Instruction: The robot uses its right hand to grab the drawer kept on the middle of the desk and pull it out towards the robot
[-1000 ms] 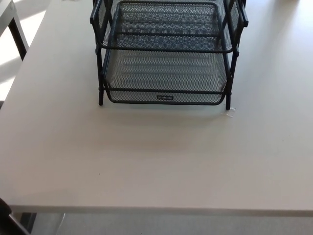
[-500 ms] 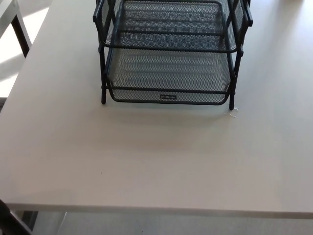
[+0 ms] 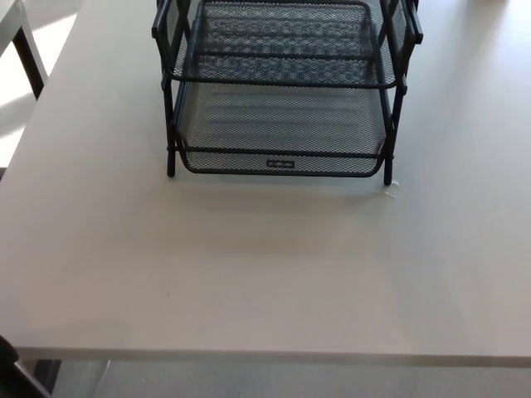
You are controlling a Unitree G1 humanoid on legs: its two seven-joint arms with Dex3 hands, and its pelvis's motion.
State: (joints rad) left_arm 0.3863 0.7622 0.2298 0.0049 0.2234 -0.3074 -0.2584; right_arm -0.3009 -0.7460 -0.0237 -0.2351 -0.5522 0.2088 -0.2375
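A black wire-mesh drawer rack (image 3: 170, 91) stands on the white desk (image 3: 249, 265) at the top middle of the head view. Its lower drawer (image 3: 280, 133) sits inside the frame, with a small label plate on its front rim (image 3: 280, 163). An upper mesh tray (image 3: 286, 41) rests above it, and the rack's top is cut off by the picture edge. Neither of my hands shows in the view.
A tiny white scrap (image 3: 391, 191) lies on the desk by the rack's front right leg. The desk's near edge (image 3: 265, 356) runs across the bottom. At the far left a dark leg of another table (image 3: 29, 60) stands on the floor.
The whole picture has shifted slightly right and up, then back, so the camera moved. The rack and drawers have not changed on the desk.
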